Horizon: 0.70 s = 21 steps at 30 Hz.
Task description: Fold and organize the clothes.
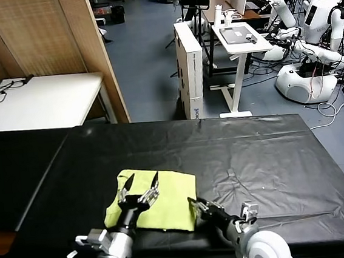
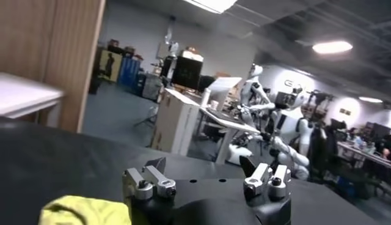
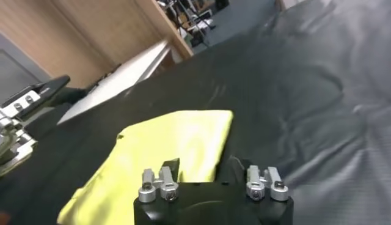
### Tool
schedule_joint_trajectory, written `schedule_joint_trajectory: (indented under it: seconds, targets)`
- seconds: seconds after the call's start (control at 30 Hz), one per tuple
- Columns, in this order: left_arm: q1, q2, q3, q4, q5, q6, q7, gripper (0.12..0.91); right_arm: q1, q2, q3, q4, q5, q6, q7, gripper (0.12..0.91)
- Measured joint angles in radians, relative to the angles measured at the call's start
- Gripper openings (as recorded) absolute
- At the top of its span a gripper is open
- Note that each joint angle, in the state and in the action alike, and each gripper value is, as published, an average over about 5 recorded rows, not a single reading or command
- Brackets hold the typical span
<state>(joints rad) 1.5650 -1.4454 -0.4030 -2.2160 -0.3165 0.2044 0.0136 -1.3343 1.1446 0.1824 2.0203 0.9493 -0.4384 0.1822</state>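
Item: 1 lime-green T-shirt (image 1: pixel 157 197), lying as a compact folded rectangle on the black counter (image 1: pixel 254 157).
Position: the T-shirt lies directly under and beyond the left fingers, and just beside the right fingers on their inner side.
Left gripper (image 1: pixel 140 186): above the near-left part of the T-shirt; the 2 fingers stand wide apart and hold nothing.
Right gripper (image 1: pixel 197 204): low at the near-right corner of the T-shirt; the head view shows the tips close to the cloth edge. The fingers are apart, not clamped on cloth.
Handling (judgement): light, soft and limp; the cloth carries no shape of its own and sags wherever it is not supported. The cotton surface looks matte and should not slip between the fingers, but the stacked layers can slide over each other.
Where to take hold (judgement): pinch at an edge or corner through all layers, 1 gripper per side, so the fold does not open.
Risk (judgement): a 1-sided lift unrolls the stack.
Surface: black sheet covering the counter, with creases and a mild sheen out beyond the right fingers; it may drag with the cloth.
Room: a lab floor beyond the fingers, with a wooden partition (image 1: pixel 47 37), a white table (image 1: pixel 41 102), a white stand desk (image 1: pixel 239 40) and several white robots (image 1: pixel 310 42).
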Motion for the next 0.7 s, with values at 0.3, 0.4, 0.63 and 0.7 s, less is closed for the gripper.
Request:
schedule_joint_trajectory:
  seconds: [0.3,0.4,0.63,0.7]
  targets:
    - [0.003,0.0,-0.063,-0.016,-0.02,0.003,-0.003,0.907,0.026,-0.005,0.036,-0.029,-0.025,0.024,0.013,0.14]
    - [0.012,0.003,-0.079,-0.018,-0.02,0.003,-0.002,0.907,0.042,-0.024,0.065,-0.045,-0.028,0.034,0.009,0.14]
    - [0.025,0.006,-0.085,-0.01,-0.015,-0.005,-0.008,0.907,0.05,-0.078,0.118,-0.051,-0.034,0.048,-0.039,0.142]
    - [0.033,0.01,-0.084,-0.008,-0.01,-0.016,-0.027,0.907,0.039,-0.092,0.132,-0.037,-0.053,0.055,-0.044,0.178]
